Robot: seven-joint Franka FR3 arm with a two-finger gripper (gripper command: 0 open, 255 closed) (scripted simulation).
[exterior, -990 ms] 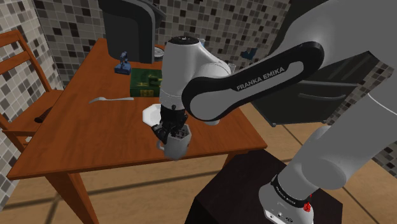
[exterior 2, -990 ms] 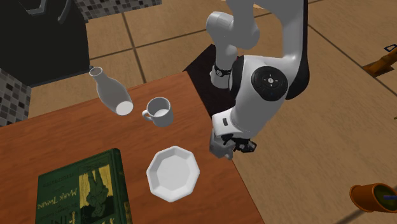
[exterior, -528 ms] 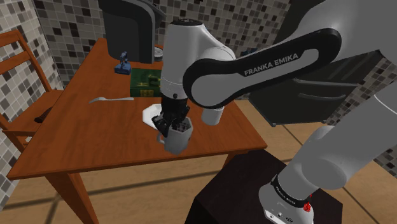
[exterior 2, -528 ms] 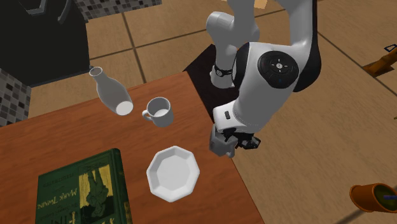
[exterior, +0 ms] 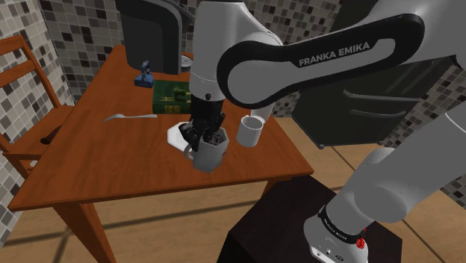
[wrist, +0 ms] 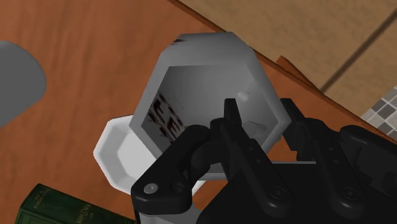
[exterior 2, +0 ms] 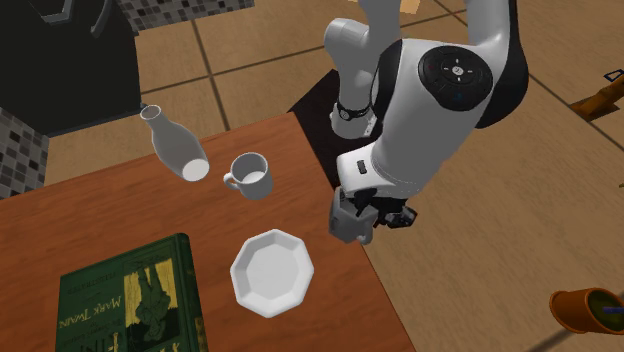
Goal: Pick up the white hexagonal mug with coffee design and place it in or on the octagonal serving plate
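The black tool (exterior: pixel 205 136) is closed on one wall of the pale, flat-sided hexagonal mug (exterior: pixel 210 154), one finger (wrist: pixel 233 124) inside and the other outside. A dark print marks one facet. The mug hangs tilted over the smooth brown wooden worktop (exterior 2: pixel 100 225), just beside the white octagonal plate (exterior 2: pixel 272 272), on the second exterior view's right.

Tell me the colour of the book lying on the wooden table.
Dark green book with gold lettering, clearest in the second exterior view.
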